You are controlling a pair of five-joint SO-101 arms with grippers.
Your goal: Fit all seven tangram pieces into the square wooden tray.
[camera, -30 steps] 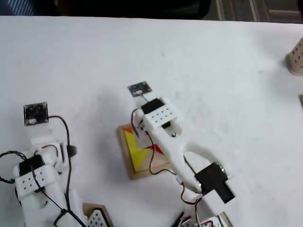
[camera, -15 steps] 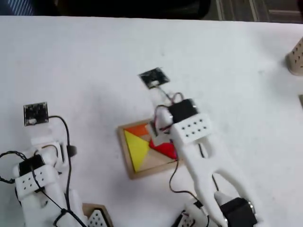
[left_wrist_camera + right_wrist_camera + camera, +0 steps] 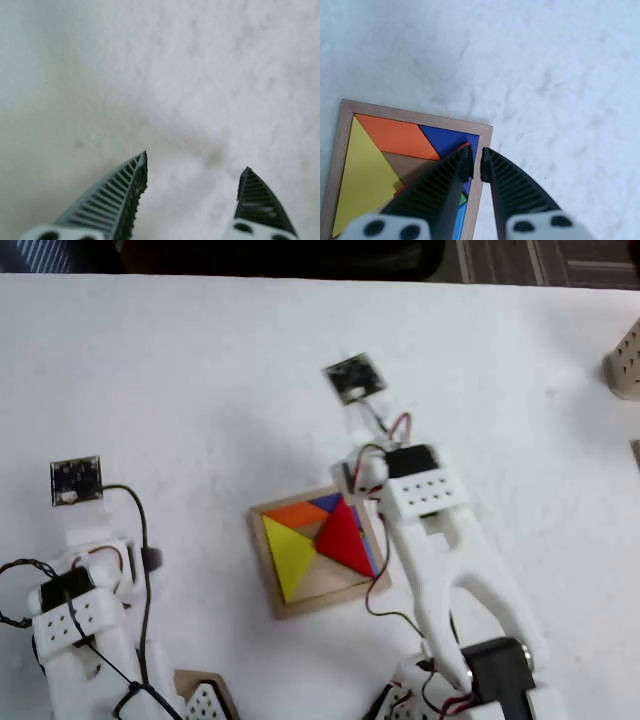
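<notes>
White table [image 3: 200,370], one wooden tray [image 3: 262,558]

Tabletop [image 3: 200,360]: white covering, matt, faintly mottled and grainy; whether cloth or paper cannot be told.

Tray [image 3: 262,562]: pale wood, matt, with an unvarnished look. The floor is the same bare wood where it is uncovered.

Yellow piece [image 3: 288,555], red piece [image 3: 343,538], orange piece [image 3: 298,513], blue piece [image 3: 328,502]: smooth faces in flat solid paint, low sheen.

Left arm [image 3: 80,640], right arm [image 3: 440,560]: hard white plastic shells, matt.

Motor housing [image 3: 495,665]: black plastic.

Wires [image 3: 140,525]: thin, plastic-sheathed.

Left gripper [image 3: 195,162], right gripper [image 3: 475,155]: dark grey plastic fingers [image 3: 125,190], matt, finely ribbed along the sides.
</notes>
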